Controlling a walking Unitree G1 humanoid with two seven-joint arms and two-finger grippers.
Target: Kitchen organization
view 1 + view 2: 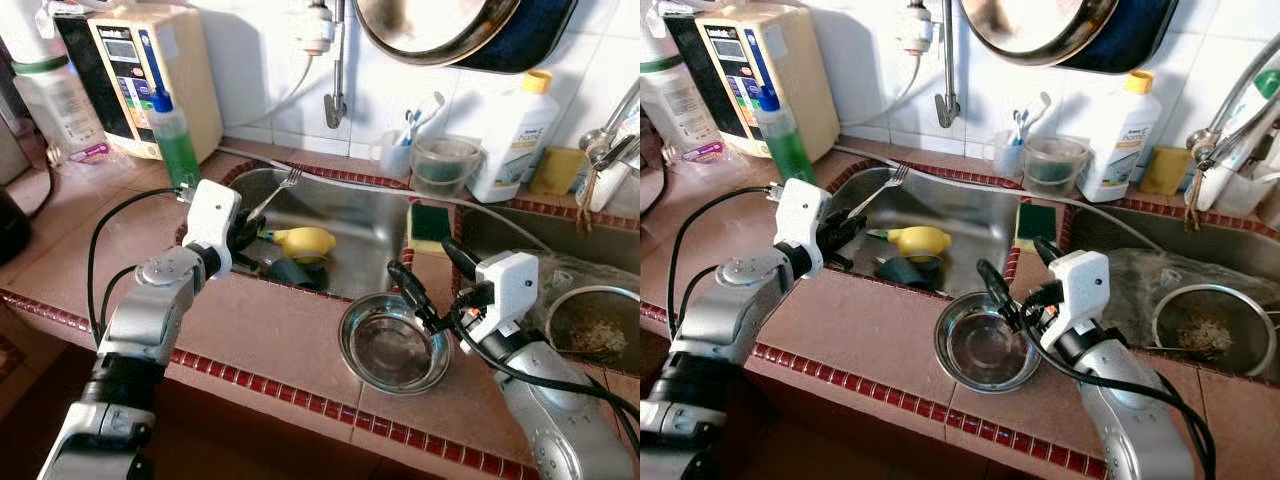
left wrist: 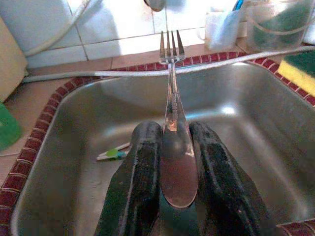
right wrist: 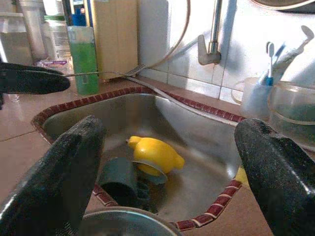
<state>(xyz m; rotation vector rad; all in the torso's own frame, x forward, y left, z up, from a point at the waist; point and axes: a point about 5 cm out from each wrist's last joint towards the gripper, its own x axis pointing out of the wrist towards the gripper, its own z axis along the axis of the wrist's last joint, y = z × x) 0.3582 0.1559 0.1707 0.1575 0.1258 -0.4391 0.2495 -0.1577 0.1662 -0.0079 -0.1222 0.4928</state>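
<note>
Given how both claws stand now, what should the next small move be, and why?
Probably carry the fork toward the steel bowl and release it there: the left claw already grips its handle over the sink, while the open right claw waits by the bowl's rim.

A yellow lemon (image 1: pixel 305 242) lies by a dark, perhaps green cup (image 1: pixel 292 272); brown tiled counter (image 1: pixel 280 335).
</note>
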